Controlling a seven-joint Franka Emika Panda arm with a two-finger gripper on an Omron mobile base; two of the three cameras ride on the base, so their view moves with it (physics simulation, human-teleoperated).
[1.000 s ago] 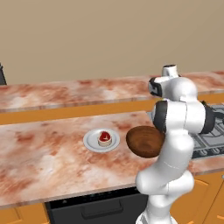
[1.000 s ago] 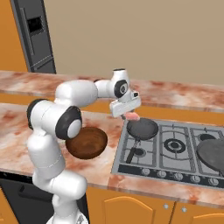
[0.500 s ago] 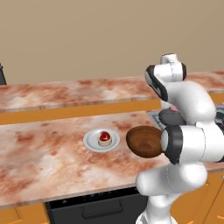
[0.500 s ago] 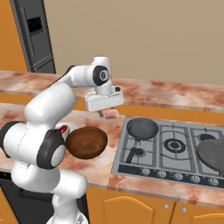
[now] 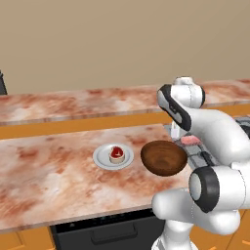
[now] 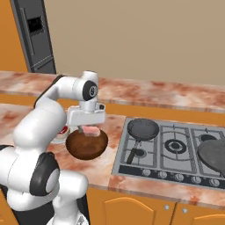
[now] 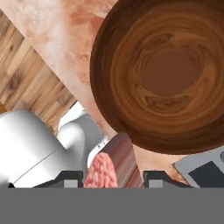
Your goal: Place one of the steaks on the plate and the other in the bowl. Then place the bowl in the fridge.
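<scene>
My gripper (image 6: pixel 89 127) is shut on the pale pink steak (image 6: pixel 90 131) and hangs just above the stove-side rim of the dark brown bowl (image 6: pixel 86 145). In the hand view the steak (image 7: pixel 101 171) sits between the two fingertips, with the empty bowl (image 7: pixel 166 74) beyond it. On the counter left of the bowl (image 5: pixel 164 157) stands the white-grey plate (image 5: pixel 102 159), and a small red-topped cake (image 5: pixel 116 153) lies on it. The pink steak (image 5: pixel 190 140) peeks out behind my arm. The grey fridge (image 6: pixel 34 37) stands at the far left.
A gas stove (image 6: pixel 176 151) lies right of the bowl, with one dark frying pan (image 6: pixel 142 128) on its back-left burner and another (image 6: pixel 214 153) at the right edge. A raised marbled back counter (image 5: pixel 73 105) runs behind. My own arm crowds the counter's front edge.
The arm has swung from over the stove's frying pan leftward to the bowl, carrying the pale pink steak with it. Plate, red-topped cake and bowl have stayed put.
</scene>
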